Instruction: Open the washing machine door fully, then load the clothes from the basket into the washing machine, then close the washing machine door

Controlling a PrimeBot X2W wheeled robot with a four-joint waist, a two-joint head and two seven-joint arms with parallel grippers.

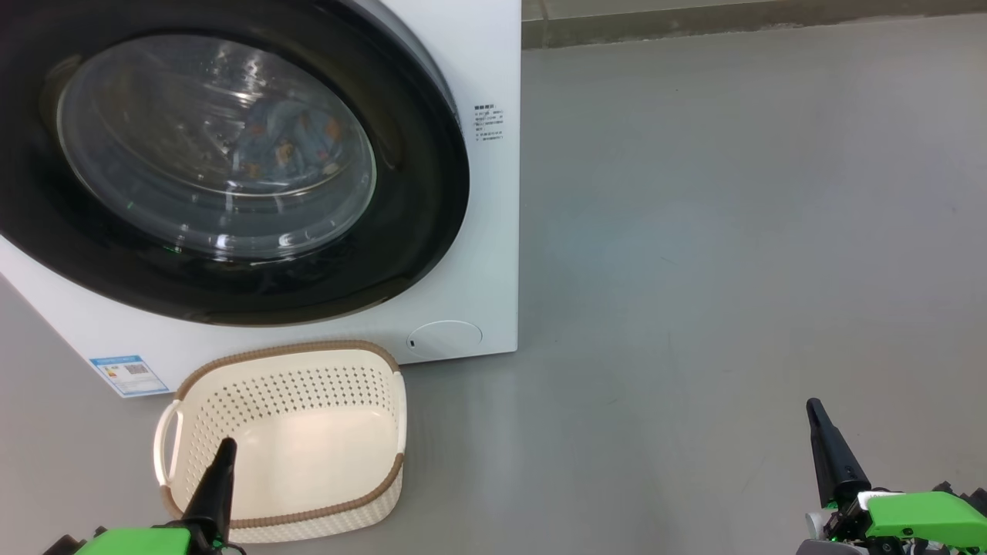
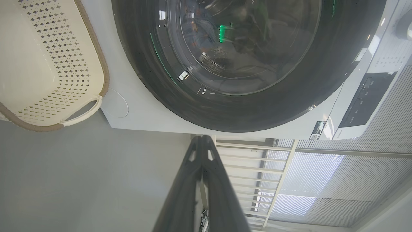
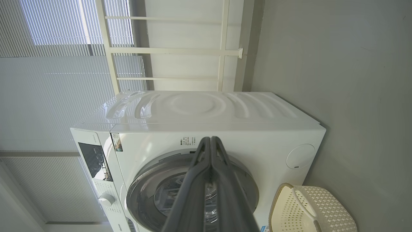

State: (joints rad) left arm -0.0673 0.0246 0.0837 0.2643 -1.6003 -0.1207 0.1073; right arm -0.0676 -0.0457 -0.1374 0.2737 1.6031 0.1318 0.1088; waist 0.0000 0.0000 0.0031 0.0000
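The washing machine stands at the upper left, and its door lies flush against the white front. Behind the glass porthole, light blue clothes with orange figures rest in the drum. The cream basket sits on the floor just in front of the machine with nothing in it. My left gripper hovers over the basket's near left corner, fingers pressed together and holding nothing. Far out on the bare floor at the lower right, my right gripper is shut too. In each wrist view the two fingers meet at the tips.
A small round white flap and a blue label mark the machine's lower front. Grey floor stretches right of the machine to a wall base. The control panel shows in the right wrist view, with window blinds behind.
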